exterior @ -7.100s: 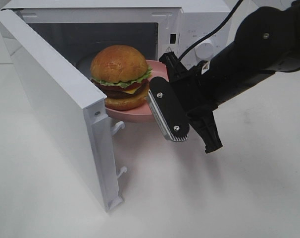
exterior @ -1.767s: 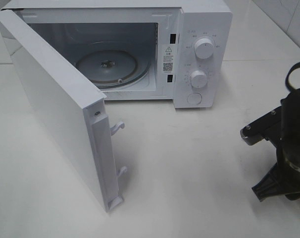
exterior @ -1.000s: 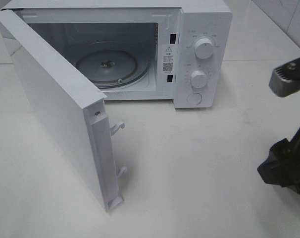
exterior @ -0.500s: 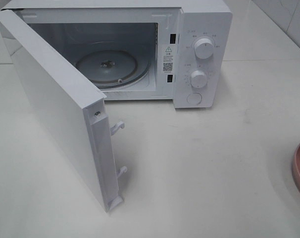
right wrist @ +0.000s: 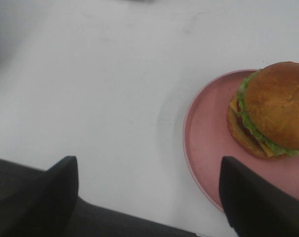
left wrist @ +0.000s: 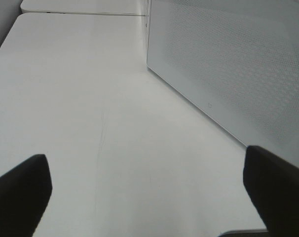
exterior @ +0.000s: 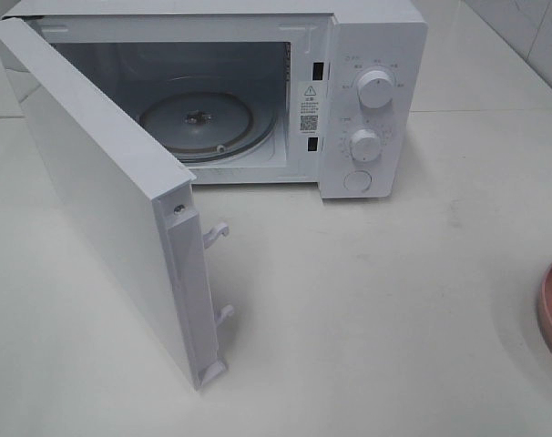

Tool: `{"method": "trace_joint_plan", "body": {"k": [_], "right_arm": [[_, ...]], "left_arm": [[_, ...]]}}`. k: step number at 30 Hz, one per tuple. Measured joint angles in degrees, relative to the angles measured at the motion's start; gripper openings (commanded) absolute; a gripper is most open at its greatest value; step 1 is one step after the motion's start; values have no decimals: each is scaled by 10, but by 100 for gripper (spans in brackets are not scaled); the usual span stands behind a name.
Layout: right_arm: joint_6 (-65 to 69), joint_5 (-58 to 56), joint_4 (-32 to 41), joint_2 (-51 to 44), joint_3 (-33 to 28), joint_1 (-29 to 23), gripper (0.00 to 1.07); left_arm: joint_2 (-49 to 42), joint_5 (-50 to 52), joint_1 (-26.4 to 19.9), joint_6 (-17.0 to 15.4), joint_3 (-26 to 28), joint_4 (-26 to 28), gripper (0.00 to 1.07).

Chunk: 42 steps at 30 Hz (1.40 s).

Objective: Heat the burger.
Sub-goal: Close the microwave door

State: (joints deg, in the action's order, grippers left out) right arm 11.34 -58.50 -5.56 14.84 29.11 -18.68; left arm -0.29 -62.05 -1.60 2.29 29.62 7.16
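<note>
Right wrist: burger (right wrist: 277, 106) on pink plate (right wrist: 208, 138), right tool (right wrist: 147, 197) open

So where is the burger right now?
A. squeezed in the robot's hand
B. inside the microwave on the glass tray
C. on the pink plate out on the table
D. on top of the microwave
C: the burger sits on the pink plate on the white table, and the open microwave holds only its bare glass tray.

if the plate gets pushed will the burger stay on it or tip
Probably stays, if pushed gently. The burger sits off-centre toward the rim of the plate, and it is a tall stack, so a jerk might tip it or shift its layers. The glossy bun looks slippery.
</note>
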Motion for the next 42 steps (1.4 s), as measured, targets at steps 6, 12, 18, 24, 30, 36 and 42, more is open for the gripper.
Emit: {"method": "trace_joint_plan", "body": {"k": [6, 12, 18, 24, 30, 36, 42], "right_arm": [[-11, 6, 13, -77, -2, 52, 76], [-14, 9, 14, -128, -2, 86, 76], [-14, 9, 15, -151, -2, 103, 76], [-14, 9, 15, -151, -2, 103, 75], [-14, 9, 16, -151, -2, 103, 75], [-14, 9, 16, -151, -2, 103, 75], [-14, 9, 16, -151, -2, 103, 75]], "left_arm": [[0, 0, 0, 0, 0, 0, 98], [0, 0, 0, 0, 0, 0, 98], [0, 0, 0, 0, 0, 0, 98], [0, 0, 0, 0, 0, 0, 98], [0, 0, 0, 0, 0, 0, 98], [0, 0, 0, 0, 0, 0, 98], [0, 0, 0, 0, 0, 0, 98]]}}
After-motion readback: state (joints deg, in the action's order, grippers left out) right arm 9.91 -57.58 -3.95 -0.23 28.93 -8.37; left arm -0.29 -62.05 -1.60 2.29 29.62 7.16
